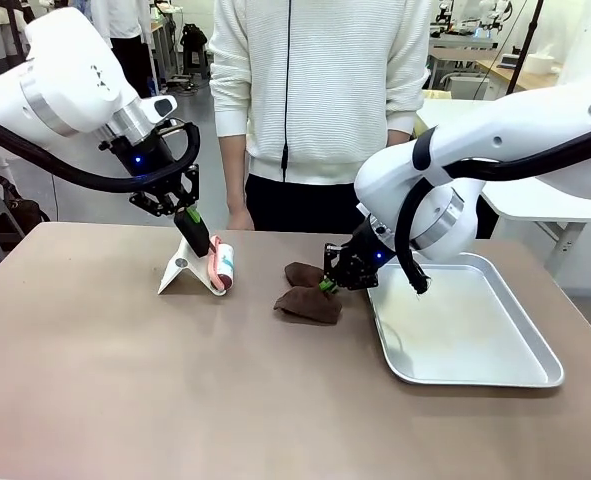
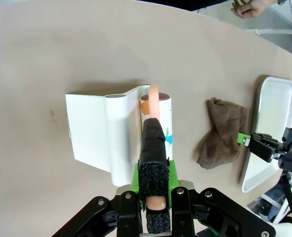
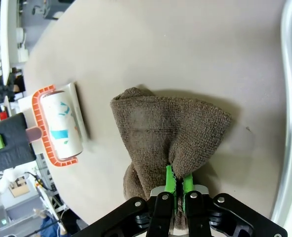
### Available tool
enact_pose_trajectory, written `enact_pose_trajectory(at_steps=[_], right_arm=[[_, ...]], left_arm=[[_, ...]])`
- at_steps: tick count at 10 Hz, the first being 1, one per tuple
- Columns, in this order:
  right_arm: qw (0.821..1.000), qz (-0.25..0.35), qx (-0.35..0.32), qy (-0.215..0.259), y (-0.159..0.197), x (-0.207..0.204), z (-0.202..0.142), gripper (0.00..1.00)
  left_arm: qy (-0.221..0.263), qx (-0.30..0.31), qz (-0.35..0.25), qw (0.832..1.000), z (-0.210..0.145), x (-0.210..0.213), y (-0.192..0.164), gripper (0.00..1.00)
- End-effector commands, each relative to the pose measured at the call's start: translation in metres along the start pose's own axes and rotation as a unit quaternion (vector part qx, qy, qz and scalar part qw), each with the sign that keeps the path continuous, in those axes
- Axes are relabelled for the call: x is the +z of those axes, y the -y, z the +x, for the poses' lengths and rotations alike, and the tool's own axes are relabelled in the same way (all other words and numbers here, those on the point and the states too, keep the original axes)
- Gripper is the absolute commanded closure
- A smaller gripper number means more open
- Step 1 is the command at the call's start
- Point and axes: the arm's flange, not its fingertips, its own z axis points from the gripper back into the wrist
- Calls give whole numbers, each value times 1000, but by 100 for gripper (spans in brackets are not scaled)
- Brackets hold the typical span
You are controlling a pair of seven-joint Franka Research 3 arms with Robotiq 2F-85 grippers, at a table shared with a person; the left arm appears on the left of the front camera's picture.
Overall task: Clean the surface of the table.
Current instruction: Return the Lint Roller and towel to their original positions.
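Note:
The tan-brown table (image 1: pixel 115 380) spreads across the front view. My left gripper (image 1: pixel 197 232) is shut on the salmon handle of a lint roller (image 1: pixel 222 268), whose roll rests against a white folded stand (image 1: pixel 178 270). The left wrist view shows the pads of that gripper (image 2: pixel 153 136) clamped on the handle, above the roll (image 2: pixel 164 114) and the stand (image 2: pixel 99 133). My right gripper (image 1: pixel 330 283) is low at the table's middle, shut on a corner of a crumpled brown cloth (image 1: pixel 310 303). In the right wrist view the gripper (image 3: pixel 177 180) pinches the cloth (image 3: pixel 170 128), which lies on the table top.
A shiny silver tray (image 1: pixel 515 375) lies at the right of the table, just beside my right gripper. A person in a white top stands at the far edge, one hand (image 1: pixel 240 217) hanging near the roller. The table's near half is bare.

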Motion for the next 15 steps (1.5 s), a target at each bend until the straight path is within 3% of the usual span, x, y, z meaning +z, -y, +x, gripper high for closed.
enact_pose_trajectory(at_steps=[1, 4, 5, 6, 7, 8, 10, 11, 12, 15], right_arm=[[1000, -6, -6, -9, -6, -2, 7, 95], [1000, -9, 4, -21, -6, -4, 7, 95], [1000, -4, 5, -27, -6, -4, 7, 65], [1000, -2, 5, -30, -6, -5, 8, 47], [999, -1, 5, -31, -6, -6, 8, 10], [999, 2, 2, -34, -5, -6, 9, 0], [999, 4, -2, -39, -4, -7, 11, 0], [999, 4, -3, -40, -3, -8, 12, 5], [999, 4, -3, -40, -4, -8, 12, 0], [999, 26, 20, -40, -7, 0, 9, 0]], left_arm=[[6, 20, 1, 1000, 7, 1, 1, 78], [7, 29, 4, 1000, 8, 0, 0, 78], [7, 30, 3, 1000, 8, 1, -1, 52], [11, 30, 4, 999, 9, 2, -3, 20], [14, 30, 4, 999, 9, 4, -3, 0], [19, 29, 3, 999, 8, 7, -5, 0], [27, 38, -8, 999, 8, 14, -10, 0], [32, 43, -13, 998, 8, 19, -14, 0], [36, 46, -17, 998, 8, 24, -18, 0], [40, 37, -25, 998, -2, 35, -28, 0]])
